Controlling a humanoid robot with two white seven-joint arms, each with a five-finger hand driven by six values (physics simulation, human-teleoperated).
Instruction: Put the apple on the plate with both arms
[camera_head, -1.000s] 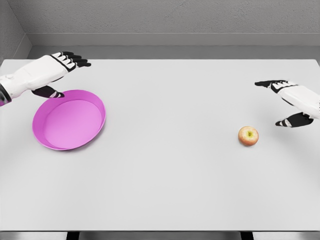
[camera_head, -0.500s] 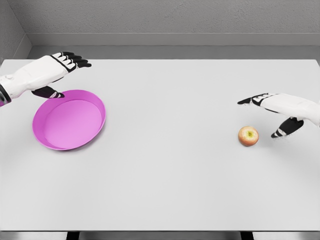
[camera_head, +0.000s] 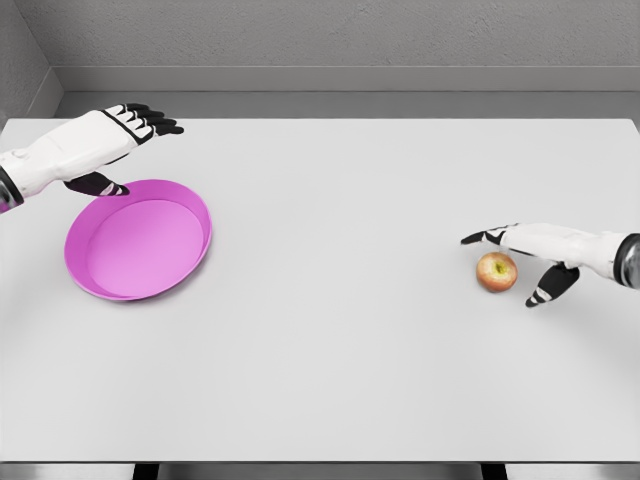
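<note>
A small red-yellow apple (camera_head: 496, 271) lies on the white table at the right. My right hand (camera_head: 506, 264) reaches in from the right edge and hovers around the apple, fingers spread behind it and the thumb in front, open and not closed on it. A pink plate (camera_head: 185, 263) sits at the left. My left hand (camera_head: 128, 150) is open over the plate's far rim, its thumb pointing down near the rim.
The white table (camera_head: 330, 350) spans the whole view, with a grey wall behind its far edge. Its front edge runs along the bottom of the picture.
My right hand has moved left and down toward the apple until its fingers and thumb bracket it. The apple, plate and left hand have not moved.
</note>
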